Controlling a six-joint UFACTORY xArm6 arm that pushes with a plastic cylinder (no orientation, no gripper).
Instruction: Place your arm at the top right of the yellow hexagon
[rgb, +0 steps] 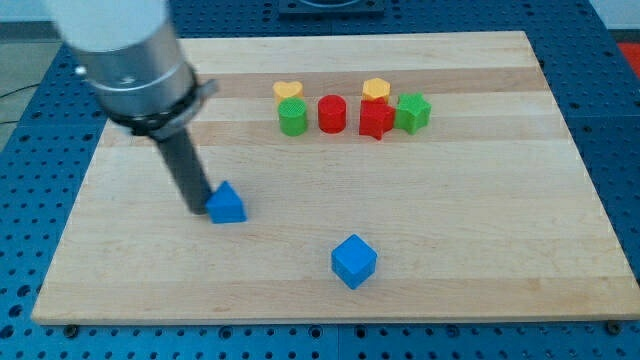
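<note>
The yellow hexagon (376, 89) sits near the view's top, right of centre, touching a red star-shaped block (375, 118) just below it. My tip (199, 211) is far to its lower left, on the board's left part, touching the left side of a blue triangular block (227, 203). The dark rod (184, 172) rises from the tip to the grey arm body (130, 55) at the view's top left.
In the top row stand a yellow heart (288, 90), a green cylinder (292, 117), a red cylinder (332, 113) and a green star-shaped block (412, 112). A blue cube (353, 260) lies near the view's bottom centre. The wooden board (480, 220) ends in blue pegboard.
</note>
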